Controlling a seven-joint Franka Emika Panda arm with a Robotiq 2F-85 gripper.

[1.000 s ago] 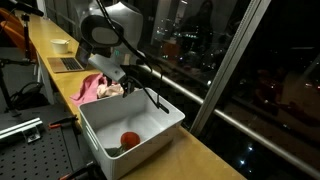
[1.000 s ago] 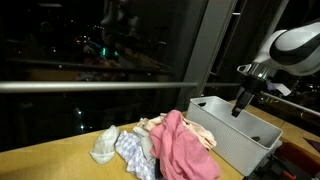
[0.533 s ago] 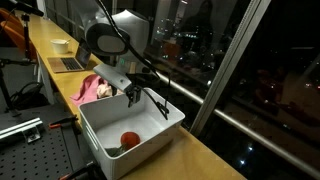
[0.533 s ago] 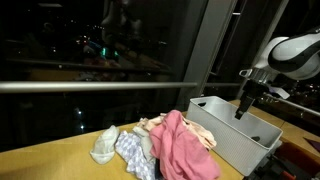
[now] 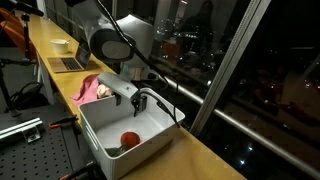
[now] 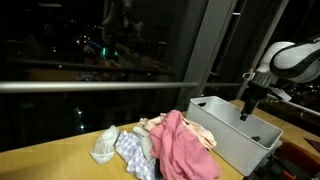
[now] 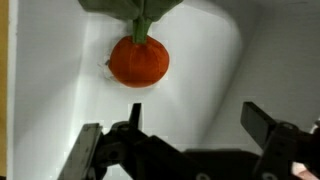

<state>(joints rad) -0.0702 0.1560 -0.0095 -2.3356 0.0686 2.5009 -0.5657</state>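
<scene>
One long wooden table [image 5: 205,158] runs beside a dark window. A white bin [image 5: 150,147] stands toward one end of it and fills most of the width between the window-side edge and the room-side edge. Just beside the bin, toward the table's middle, lies a heap of clothes [image 6: 170,145], pink on top with plaid and pale pieces. The tool [image 5: 138,100] hangs over the bin's opening, jaws spread wide with nothing between them. On the bin's floor sits a red-orange lump [image 7: 138,62], touching a greenish piece [image 7: 140,12].

The lump seems close to a bin wall, so a descent from here could land a finger on the wall or rim instead of beside the lump. The greenish piece touches the lump and could get pinched along with it. If the lump is soft, it may squash or slip.

Whether the lump is cloth or something firm cannot be told. The greenish piece is cut off by the top of the wrist view. In an exterior view the bin's wall [image 6: 225,140] hides the lump.
</scene>
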